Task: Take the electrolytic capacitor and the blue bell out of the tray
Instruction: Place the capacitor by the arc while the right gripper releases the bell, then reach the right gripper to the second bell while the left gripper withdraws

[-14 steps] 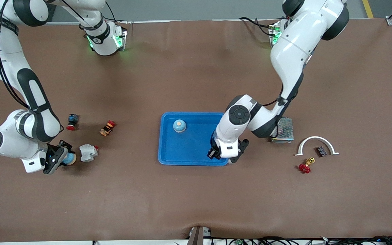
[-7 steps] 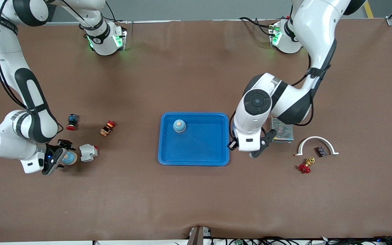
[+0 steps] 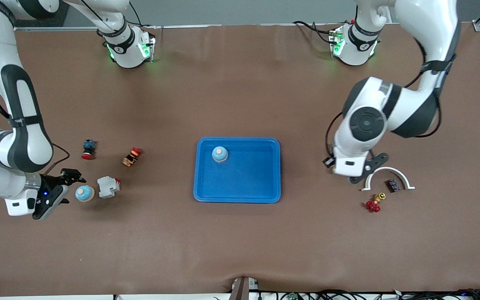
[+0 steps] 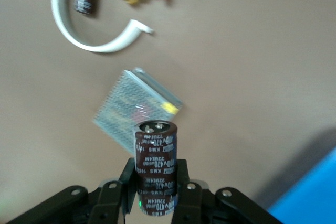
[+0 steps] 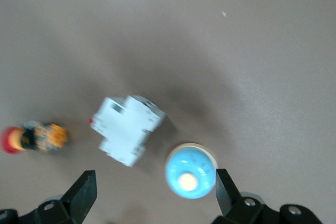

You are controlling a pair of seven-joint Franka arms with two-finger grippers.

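**Left arm holds a capacitor in the air; right gripper stands open by a bell**

The left gripper (image 4: pixel 156 192) is clamped on a dark cylindrical capacitor (image 4: pixel 155 158), held upright between its fingers. It hangs over a metal mesh box (image 4: pixel 137 109) that lies on the brown table (image 3: pixel 240 241) toward the left arm's end. Near that gripper, on the table, lie a white curved bracket (image 3: pixel 387 176), a small black part (image 3: pixel 392 184) inside the bracket's arc, and a red and brass valve (image 3: pixel 373 203).

The right gripper (image 3: pixel 58 188) is at the right arm's end of the table, its fingers spread wide with nothing between them. A blue bell (image 3: pixel 84 193) sits on the table just beside its fingertips, apart from them. Touching or nearly touching the bell is a white breaker (image 3: pixel 108 186). Farther from the camera lie an orange and red button switch (image 3: pixel 132 156) and a blue and red button (image 3: pixel 88 149).

Between the two grippers lies a blue tray (image 3: pixel 240 196), with a second blue bell (image 3: pixel 219 154) standing in it.
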